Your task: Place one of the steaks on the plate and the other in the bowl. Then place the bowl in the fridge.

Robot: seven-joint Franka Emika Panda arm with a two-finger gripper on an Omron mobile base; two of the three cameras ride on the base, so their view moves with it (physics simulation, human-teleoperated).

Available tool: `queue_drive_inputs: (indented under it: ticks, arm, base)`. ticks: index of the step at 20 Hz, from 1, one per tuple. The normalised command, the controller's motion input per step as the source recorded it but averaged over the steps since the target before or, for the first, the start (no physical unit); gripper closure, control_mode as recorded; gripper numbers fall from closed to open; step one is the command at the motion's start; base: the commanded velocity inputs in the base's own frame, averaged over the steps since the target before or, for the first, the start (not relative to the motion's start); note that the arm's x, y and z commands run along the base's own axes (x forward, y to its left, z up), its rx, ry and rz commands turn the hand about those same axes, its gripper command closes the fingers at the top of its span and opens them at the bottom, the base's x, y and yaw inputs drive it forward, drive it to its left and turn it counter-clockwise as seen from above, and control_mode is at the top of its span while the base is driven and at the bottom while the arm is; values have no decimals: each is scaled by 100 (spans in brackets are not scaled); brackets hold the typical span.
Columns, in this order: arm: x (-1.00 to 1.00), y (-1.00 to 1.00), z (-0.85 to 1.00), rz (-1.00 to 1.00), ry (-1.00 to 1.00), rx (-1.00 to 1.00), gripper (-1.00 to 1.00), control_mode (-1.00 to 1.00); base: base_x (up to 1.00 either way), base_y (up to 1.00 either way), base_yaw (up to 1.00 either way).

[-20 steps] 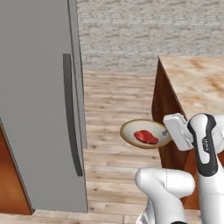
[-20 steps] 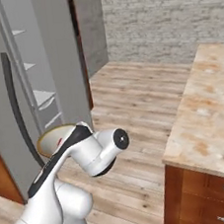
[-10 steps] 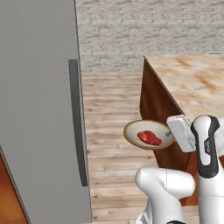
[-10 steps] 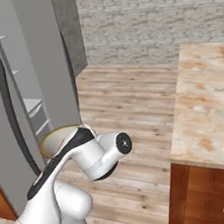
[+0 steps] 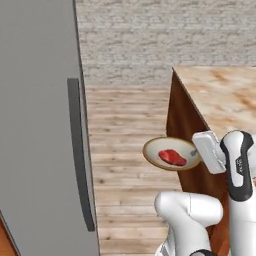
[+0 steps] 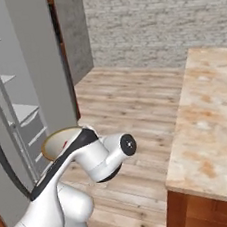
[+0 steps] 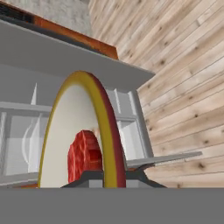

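I'm carrying the bowl [image 5: 171, 153], claw [image 7: 110, 177] clamped on its rim, red steak [image 5: 172, 157] inside; fridge [image 6: 22, 111] is standing open, just placing left.

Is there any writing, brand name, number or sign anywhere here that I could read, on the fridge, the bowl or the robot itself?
None can be read.
Fridge: plain grey door, no label or brand.
Bowl with the red steak: no markings.
Robot arm: faint marks on its dark band, too small and blurred to read.
Counter: only a marbled pattern, no text.
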Motion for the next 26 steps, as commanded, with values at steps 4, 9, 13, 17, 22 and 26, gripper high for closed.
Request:
queue_drive_inputs:
  ticks: [4,9,13,17,22,26]
  arm:
    - [0,0,0,0,0,0,100,100]
    - [0,0,0,0,0,0,100,100]
    - [0,0,0,0,0,0,100,100]
    - [0,0,0,0,0,0,100,100]
    - [0,0,0,0,0,0,100,100]
    - [0,0,0,0,0,0,100,100]
  base:
    - [59,-13,0]
    - [81,-4,-1]
    - [88,-8,-1]
    - [87,-2,0]
    - [64,-2,6]
    - [50,-1,18]
